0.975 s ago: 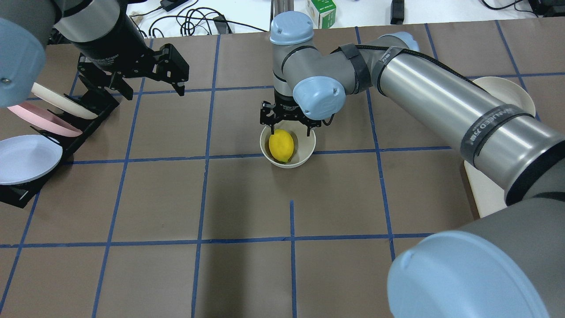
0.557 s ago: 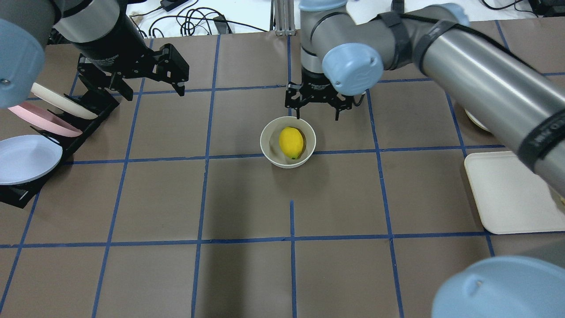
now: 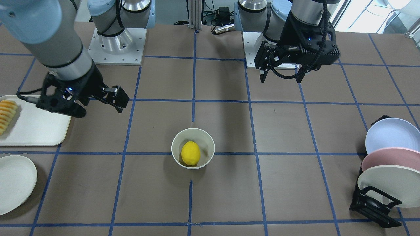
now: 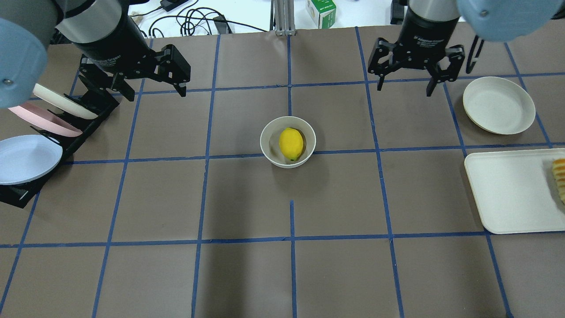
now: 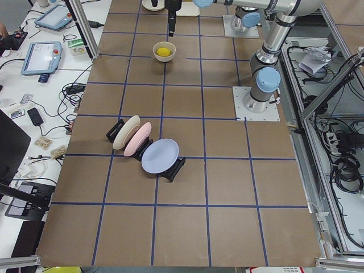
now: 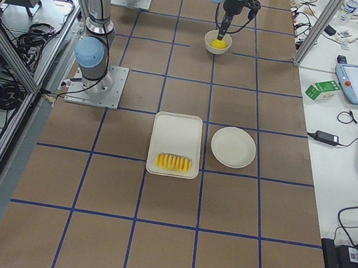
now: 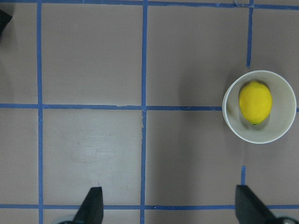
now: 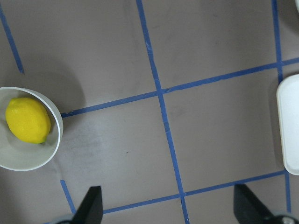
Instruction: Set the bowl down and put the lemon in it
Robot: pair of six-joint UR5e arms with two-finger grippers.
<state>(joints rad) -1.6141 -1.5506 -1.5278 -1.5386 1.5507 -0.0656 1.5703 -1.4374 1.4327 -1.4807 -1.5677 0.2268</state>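
The cream-white bowl (image 4: 266, 137) stands upright near the table's middle, with the yellow lemon (image 4: 291, 143) lying inside it. Both also show in the front view, the bowl (image 3: 207, 144) and the lemon (image 3: 190, 153). My right gripper (image 4: 404, 88) is open and empty, well behind and to the right of the bowl. My left gripper (image 4: 155, 90) is open and empty at the back left, near the plate rack. The left wrist view shows the bowl (image 7: 232, 122) and lemon (image 7: 255, 102) at its right edge. The right wrist view shows the lemon (image 8: 28, 120) at its left edge.
A black rack (image 4: 95, 115) at the left holds upright cream, pink and pale-blue plates. A flat cream plate (image 4: 499, 105) lies at the back right. In front of it a cream tray (image 4: 507, 190) holds ridged orange-yellow sliced food (image 4: 559, 176).
My right gripper, open over the lemon in the bowl, has lifted away and swung back and to the right. The lemon has settled in the bowl. The left arm has not moved.
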